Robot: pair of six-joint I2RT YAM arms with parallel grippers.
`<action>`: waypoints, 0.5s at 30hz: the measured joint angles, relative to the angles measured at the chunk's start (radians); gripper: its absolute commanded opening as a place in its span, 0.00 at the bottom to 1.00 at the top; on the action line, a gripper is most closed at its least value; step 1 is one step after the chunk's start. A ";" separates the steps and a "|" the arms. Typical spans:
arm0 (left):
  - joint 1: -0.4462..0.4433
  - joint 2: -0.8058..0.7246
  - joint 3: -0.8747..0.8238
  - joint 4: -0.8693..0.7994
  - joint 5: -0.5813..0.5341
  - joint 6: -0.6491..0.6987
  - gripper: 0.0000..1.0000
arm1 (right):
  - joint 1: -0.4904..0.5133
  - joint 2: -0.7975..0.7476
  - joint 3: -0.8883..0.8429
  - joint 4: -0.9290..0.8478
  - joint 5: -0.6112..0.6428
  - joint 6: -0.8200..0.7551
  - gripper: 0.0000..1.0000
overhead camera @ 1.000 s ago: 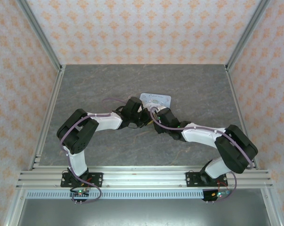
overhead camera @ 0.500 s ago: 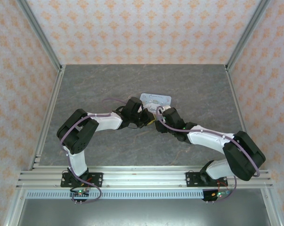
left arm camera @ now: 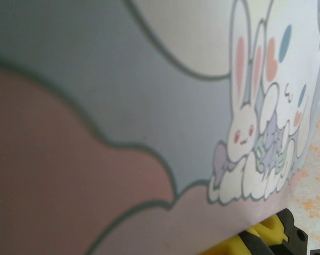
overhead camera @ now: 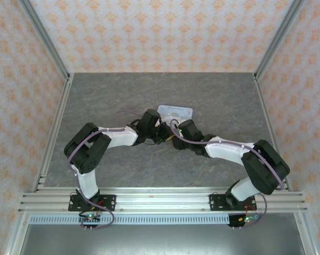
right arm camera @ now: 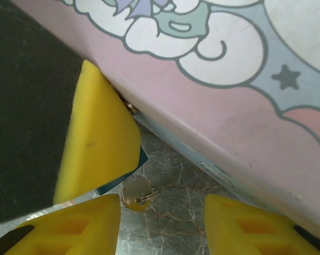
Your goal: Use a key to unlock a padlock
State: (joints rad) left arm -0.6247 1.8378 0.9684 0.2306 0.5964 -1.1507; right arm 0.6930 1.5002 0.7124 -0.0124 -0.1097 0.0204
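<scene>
jaws on the right gripper [right arm camera: 162,207] are apart, and the key [right arm camera: 134,192] pokes its round head out between them from the padlock [right arm camera: 140,160] that the left gripper [overhead camera: 164,134] looks clamped on

The left arm [overhead camera: 120,137] and right arm [overhead camera: 228,150] are bent inward, elbows out, wrists brought almost together. The left gripper [overhead camera: 162,133] is closed tight. The right gripper [right arm camera: 162,226] is parted, its yellow fingertips [right arm camera: 85,226] set apart.
</scene>
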 measured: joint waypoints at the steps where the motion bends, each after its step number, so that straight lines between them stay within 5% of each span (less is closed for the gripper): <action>1: 0.001 0.000 0.000 0.000 -0.002 0.000 0.00 | 0.000 0.009 0.008 -0.003 0.000 0.000 0.42; 15: 0.004 0.000 0.002 0.001 -0.006 0.000 0.00 | 0.011 0.046 0.033 0.002 -0.003 0.006 0.00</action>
State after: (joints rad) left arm -0.6209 1.8378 0.9699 0.2314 0.5900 -1.1507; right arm 0.7044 1.5459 0.7456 -0.0105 -0.1131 0.0265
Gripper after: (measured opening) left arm 0.112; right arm 0.041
